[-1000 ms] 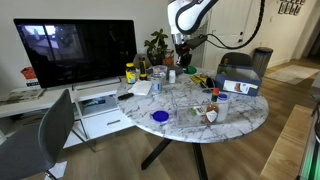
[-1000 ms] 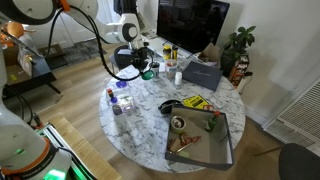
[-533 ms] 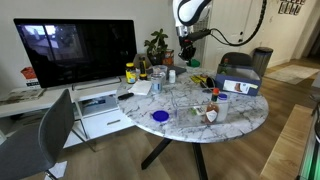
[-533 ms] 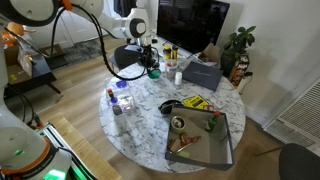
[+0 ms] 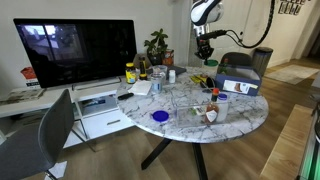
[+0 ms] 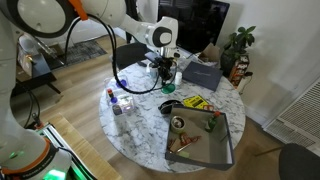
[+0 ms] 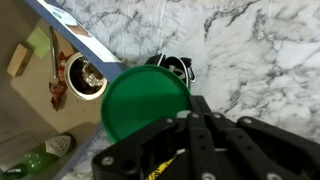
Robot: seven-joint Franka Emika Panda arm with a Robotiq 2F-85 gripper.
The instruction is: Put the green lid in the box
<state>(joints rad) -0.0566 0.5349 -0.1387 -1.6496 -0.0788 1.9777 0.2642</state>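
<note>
My gripper (image 7: pixel 192 108) is shut on the edge of the green lid (image 7: pixel 140 100), a flat round green disc that it holds above the marble table. In an exterior view the gripper (image 6: pixel 166 74) hangs over the table with the lid (image 6: pixel 167 87) under it, just beside the low blue box (image 6: pixel 201 73). In an exterior view the gripper (image 5: pixel 205 50) is above the table's far side, left of the box (image 5: pixel 238 87). The box is partly in the wrist view.
A blue round disc (image 5: pixel 159 116) lies near the table's front edge. A tray (image 6: pixel 203 140) with a round tin and small items stands on the table; its edge shows in the wrist view (image 7: pixel 80 35). A black and yellow object (image 6: pixel 190 102) lies under the lid. Bottles and jars stand around.
My arm has carried the green lid across the table towards the blue box. The gripper has stayed shut on the lid.
</note>
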